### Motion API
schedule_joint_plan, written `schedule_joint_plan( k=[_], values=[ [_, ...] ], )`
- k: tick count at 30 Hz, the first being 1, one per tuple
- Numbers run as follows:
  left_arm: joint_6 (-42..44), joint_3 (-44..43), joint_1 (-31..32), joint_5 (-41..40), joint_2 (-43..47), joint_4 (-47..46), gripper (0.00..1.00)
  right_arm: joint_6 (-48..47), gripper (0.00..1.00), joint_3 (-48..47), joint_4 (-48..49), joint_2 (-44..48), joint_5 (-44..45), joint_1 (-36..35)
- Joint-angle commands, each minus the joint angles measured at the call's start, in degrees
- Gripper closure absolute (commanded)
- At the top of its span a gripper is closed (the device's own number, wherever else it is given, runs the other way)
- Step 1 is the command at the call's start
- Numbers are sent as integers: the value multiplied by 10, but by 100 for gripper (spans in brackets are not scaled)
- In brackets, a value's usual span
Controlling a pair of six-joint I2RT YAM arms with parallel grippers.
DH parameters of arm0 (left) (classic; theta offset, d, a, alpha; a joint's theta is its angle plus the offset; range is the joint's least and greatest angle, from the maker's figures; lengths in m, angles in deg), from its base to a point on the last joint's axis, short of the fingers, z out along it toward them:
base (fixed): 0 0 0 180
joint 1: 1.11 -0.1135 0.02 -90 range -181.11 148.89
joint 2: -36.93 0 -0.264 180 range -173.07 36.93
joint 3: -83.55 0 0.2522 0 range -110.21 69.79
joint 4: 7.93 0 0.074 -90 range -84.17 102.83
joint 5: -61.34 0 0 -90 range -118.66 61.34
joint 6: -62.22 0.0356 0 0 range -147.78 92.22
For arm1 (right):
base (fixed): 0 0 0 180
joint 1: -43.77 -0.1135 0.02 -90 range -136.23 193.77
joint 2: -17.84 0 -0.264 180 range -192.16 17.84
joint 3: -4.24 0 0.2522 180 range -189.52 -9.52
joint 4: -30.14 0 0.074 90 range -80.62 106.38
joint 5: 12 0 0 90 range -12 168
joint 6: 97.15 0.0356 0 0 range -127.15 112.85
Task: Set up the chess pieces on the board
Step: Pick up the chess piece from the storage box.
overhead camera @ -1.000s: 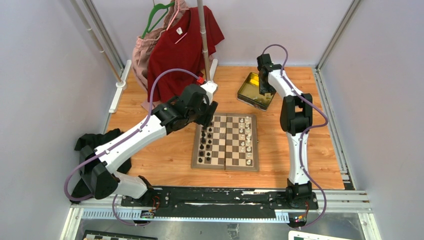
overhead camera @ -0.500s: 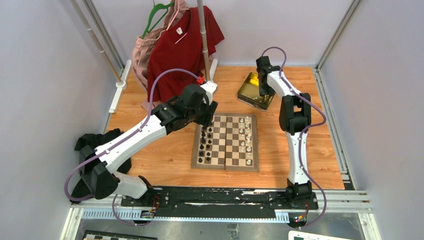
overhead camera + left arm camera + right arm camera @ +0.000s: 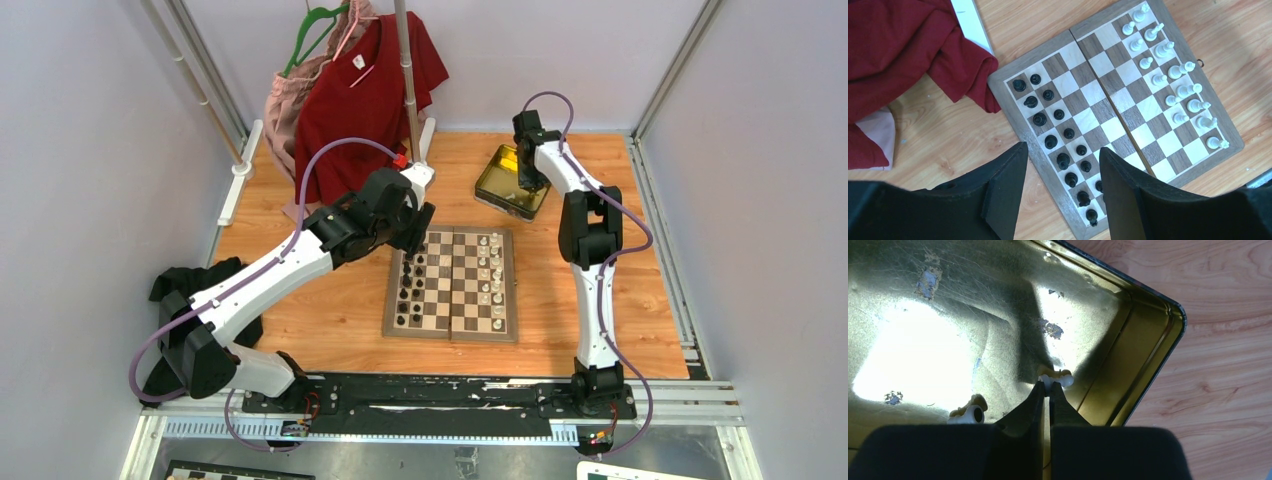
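Gold tin (image 3: pixel 938 300): right tool (image 3: pixel 1049 386) half hides a white piece (image 3: pixel 1064 380)

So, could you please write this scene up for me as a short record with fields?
board: open flat between the two arms
black pieces: two columns on the board's left side
white pieces on board: two columns on its right side; the inner column appears incomplete
gold tin: beyond the board, open
right gripper: inside the tin, closed on a gripped white piece
loose white piece: lying on the tin floor
left gripper: open, above the board's black side, holding nothing
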Motion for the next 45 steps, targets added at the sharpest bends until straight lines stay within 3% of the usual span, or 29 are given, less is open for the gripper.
schedule_joint_plan(
  k=[1,10,26,37,45],
  values=[
    [0,7,-7,5,5,-14,40,0,100,-5,-11,-7,-15,6],
    [1,13,-9,9,5,-20,41,7,100,-5,-4,25,-38,5],
    [2,15,-16,16,8,-25,41,84,100,48,74,89,-182,6],
    [-9,2,-23,37,8,-31,42,166,100,172,157,192,-311,18],
    [-31,3,-24,55,15,-42,42,176,100,277,202,285,-431,15]
  ],
)
